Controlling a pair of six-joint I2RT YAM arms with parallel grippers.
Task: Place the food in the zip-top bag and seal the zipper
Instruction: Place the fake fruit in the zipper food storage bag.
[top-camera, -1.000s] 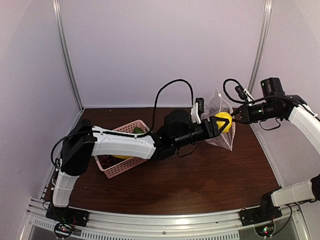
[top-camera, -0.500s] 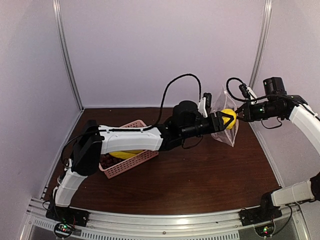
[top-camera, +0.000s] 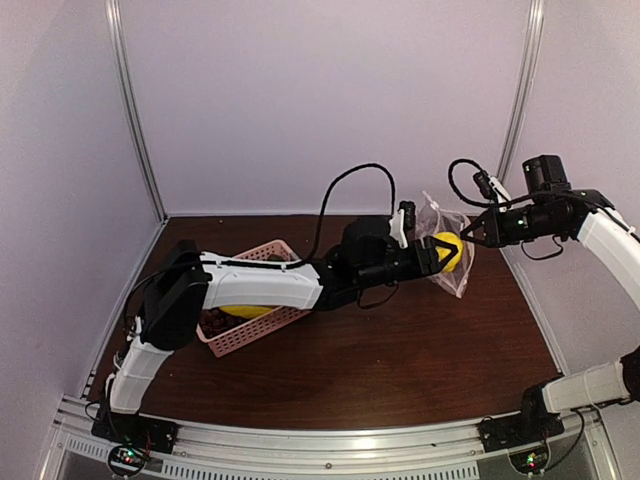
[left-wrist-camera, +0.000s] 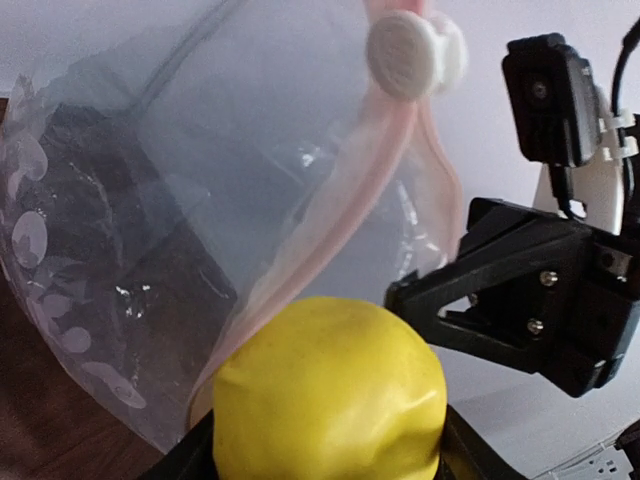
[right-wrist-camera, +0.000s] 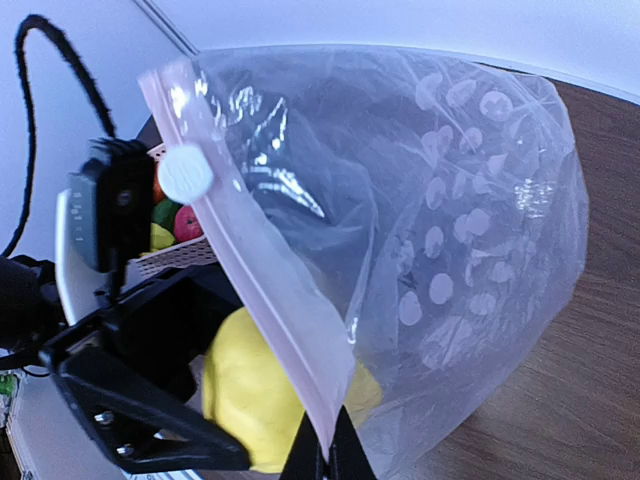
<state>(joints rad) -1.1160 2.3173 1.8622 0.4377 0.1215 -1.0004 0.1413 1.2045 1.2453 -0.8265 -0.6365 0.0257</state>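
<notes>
While the left gripper (top-camera: 437, 256) clamps the lemon (left-wrist-camera: 330, 395) right against the mouth edge of the zip-top bag (right-wrist-camera: 440, 230), the right gripper (right-wrist-camera: 325, 458) pinches the zipper (right-wrist-camera: 262, 275) strip just beside it. The bag's hollow gapes beyond the lemon, with the white slider (right-wrist-camera: 186, 173) above.

A dark wood-grain counter (top-camera: 400, 360) is enclosed by pale lilac walls (top-camera: 300, 100), which are joined by metal corner posts (top-camera: 135, 110); everything is evenly lit.
</notes>
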